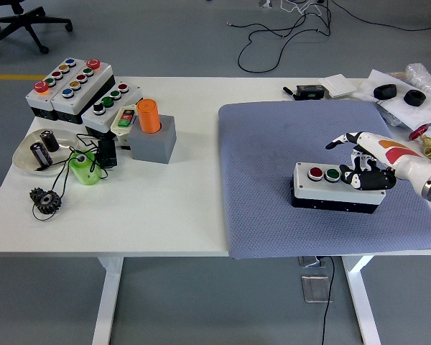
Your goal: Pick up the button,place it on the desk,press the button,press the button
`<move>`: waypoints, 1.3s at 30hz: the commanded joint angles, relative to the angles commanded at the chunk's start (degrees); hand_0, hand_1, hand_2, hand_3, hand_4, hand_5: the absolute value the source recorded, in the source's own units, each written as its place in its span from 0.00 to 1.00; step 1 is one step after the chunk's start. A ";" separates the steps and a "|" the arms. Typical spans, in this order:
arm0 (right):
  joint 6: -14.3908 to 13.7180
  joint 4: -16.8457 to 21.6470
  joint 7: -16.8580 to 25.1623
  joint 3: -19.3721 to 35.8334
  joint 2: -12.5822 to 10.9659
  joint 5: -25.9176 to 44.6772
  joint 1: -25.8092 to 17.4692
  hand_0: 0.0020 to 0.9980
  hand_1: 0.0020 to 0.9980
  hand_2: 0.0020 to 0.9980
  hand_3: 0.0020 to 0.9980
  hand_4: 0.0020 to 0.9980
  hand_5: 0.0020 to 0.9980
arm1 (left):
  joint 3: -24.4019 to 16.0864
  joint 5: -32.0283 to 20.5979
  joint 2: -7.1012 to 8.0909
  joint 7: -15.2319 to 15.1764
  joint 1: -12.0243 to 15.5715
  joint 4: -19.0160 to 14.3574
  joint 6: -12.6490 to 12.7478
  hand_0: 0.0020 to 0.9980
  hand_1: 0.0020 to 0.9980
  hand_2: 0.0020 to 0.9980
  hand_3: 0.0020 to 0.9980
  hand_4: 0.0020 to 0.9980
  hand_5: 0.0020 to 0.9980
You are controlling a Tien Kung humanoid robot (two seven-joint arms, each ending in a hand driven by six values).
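One button box sits ready, and pressing is under way.
Right hand (360, 167) has most fingers curled, gripping nothing, on the button box (337, 186) on the blue mat (273, 165), lower right of the frame; picking and placing look done.

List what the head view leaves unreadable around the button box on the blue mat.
- The button box's right-side buttons: covered by the right hand, so whether a finger is pressing one cannot be told.
- The right arm: cut off by the picture's right edge.
- The left hand: outside the frame.
- Any lettering on the box: too small to read.
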 joint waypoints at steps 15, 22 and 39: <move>4.14 -4.91 -1.04 -2.30 2.49 -1.01 2.73 0.09 0.01 0.15 0.77 0.35 0.00 | -0.72 0.09 -0.04 0.06 -0.78 0.06 0.11 0.62 0.59 0.57 0.55 0.30 1.00; 4.68 -6.12 -0.93 -2.42 3.11 -1.22 3.13 0.10 0.01 0.15 0.77 0.38 0.00 | -1.21 0.29 -0.05 0.03 -0.92 0.05 0.13 0.62 0.59 0.57 0.55 0.30 1.00; 7.36 -6.42 -1.25 -2.81 3.85 -2.93 3.43 0.12 0.02 0.15 0.77 0.43 0.00 | -1.35 0.44 0.00 0.08 -1.14 -0.01 0.08 0.62 0.59 0.57 0.55 0.30 1.00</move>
